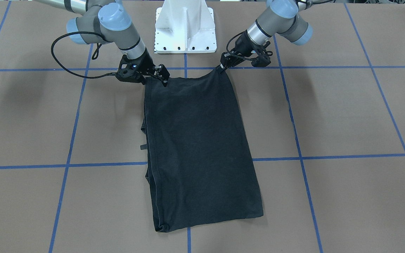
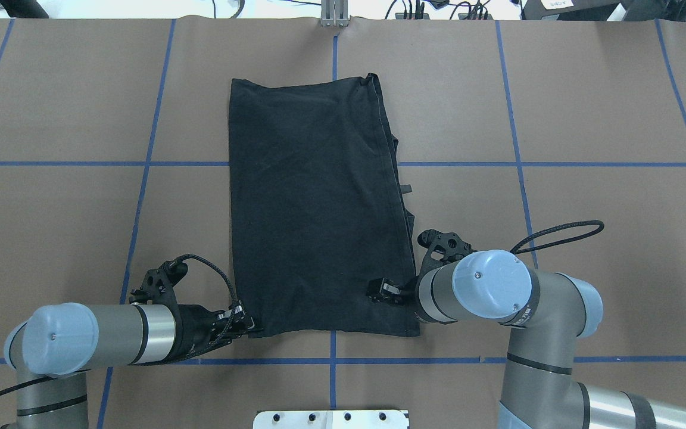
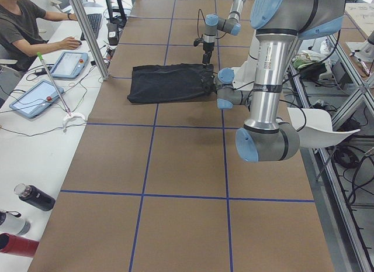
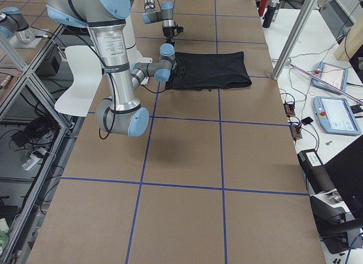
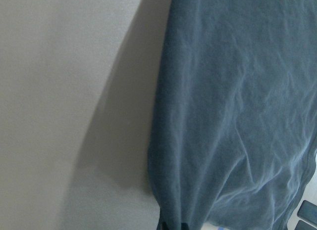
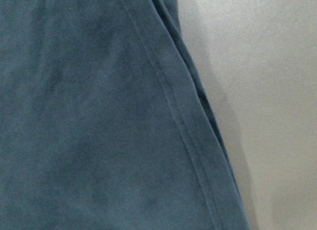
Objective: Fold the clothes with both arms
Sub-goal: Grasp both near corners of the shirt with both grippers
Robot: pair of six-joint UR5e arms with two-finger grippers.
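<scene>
Lying flat on the brown worktop (image 1: 346, 112), a black T-shirt (image 1: 195, 140) is shown folded lengthwise into a long rectangle. Its short end is set nearest the white pedestal base (image 1: 185, 28), and its length is stretched across a blue tape line (image 1: 100, 164) of the grid.

The corner of that near end on the robot's left is pinched between the jaws of the left gripper (image 1: 222, 66), and the fabric is drawn up into a small peak there. In the left wrist view the cloth is seen gathered to a point at the bottom edge.

The right gripper (image 1: 163, 76) is held low over the shirt, just inside the opposite near corner. Its jaws are spread wide, not pressed together on the cloth.

Layered hems are stacked along the shirt's long edge on the robot's right, where a bit of fabric pokes out sideways.

In the left side view, a seated person (image 3: 20, 26) is seen at a white desk (image 3: 35, 161) beside the worktop.
</scene>
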